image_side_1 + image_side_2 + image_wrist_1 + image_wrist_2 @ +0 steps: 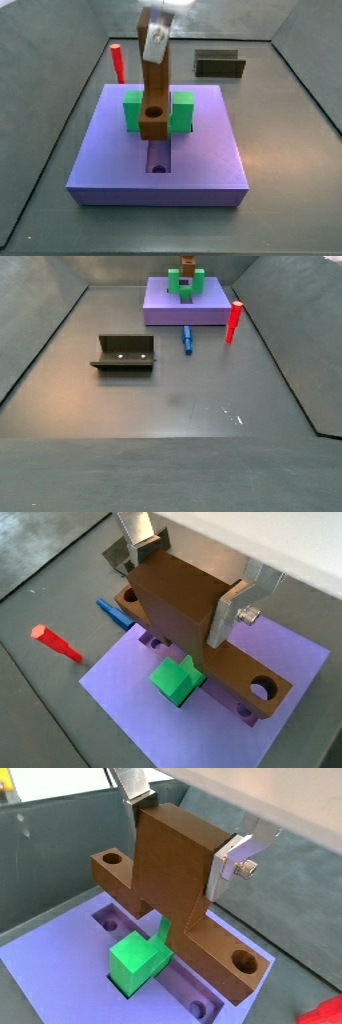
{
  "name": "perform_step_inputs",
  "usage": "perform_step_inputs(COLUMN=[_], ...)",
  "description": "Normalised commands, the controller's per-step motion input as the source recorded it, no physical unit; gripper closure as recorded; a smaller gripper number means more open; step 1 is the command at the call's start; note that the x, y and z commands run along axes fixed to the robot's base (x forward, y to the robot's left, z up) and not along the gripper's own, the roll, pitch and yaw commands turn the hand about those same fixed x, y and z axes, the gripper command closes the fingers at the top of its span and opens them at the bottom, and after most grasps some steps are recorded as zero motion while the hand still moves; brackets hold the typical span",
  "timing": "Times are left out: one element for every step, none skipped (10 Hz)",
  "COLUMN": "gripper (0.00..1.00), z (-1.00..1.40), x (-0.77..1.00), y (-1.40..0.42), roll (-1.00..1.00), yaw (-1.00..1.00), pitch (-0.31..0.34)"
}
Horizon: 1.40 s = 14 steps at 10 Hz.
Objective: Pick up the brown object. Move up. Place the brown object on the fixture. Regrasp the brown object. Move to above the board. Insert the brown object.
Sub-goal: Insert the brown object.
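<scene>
Your gripper is clamped on the brown object's upright stem above the board. It looks rigid and light; keep hold there.

Wrist views near gripper, over board

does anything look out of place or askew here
Nothing stands out. The gripper holds the brown object upright over the board, its lower end at the groove beside the green block. The fixture sits empty; the red peg stands upright.
</scene>
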Motion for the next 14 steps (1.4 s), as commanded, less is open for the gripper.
perform_step_inputs(gripper=[1.0, 1.0, 1.0, 1.0, 1.0, 1.0, 1.0, 1.0, 1.0, 1.0, 1.0, 1.0, 1.0, 1.0], z=[-0.21, -0.2, -0.18, -0.2, -0.21, -0.35, -0.43, -0.41, -0.39, -0.33, -0.24, -0.23, -0.23, -0.22], x=[0.0, 0.0, 0.0, 0.0, 0.0, 0.04, 0.09, 0.13, 0.0, 0.0, 0.0, 0.08, 0.21, 0.15], y=[0.0, 0.0, 0.0, 0.0, 0.0, 0.0, 0.0, 0.0, 0.0, 0.0, 0.03, 0.03, 0.08, 0.05], roll=[0.01, -0.02, -0.08, -0.07, -0.07, 0.0, 0.0, 0.0, 0.0, 0.0, -0.01, 0.0, 0.0, 0.0], yaw=[0.02, 0.01, 0.03, 0.03, 0.03, 0.0, 0.0, 0.0, 0.0, 0.0, 0.0, 0.03, 0.06, 0.03], pitch=[0.0, 0.0, 0.0, 0.0, 0.0, 0.0, 0.0, 0.0, 0.0, 0.0, 0.0, 0.0, 0.0, 0.0])
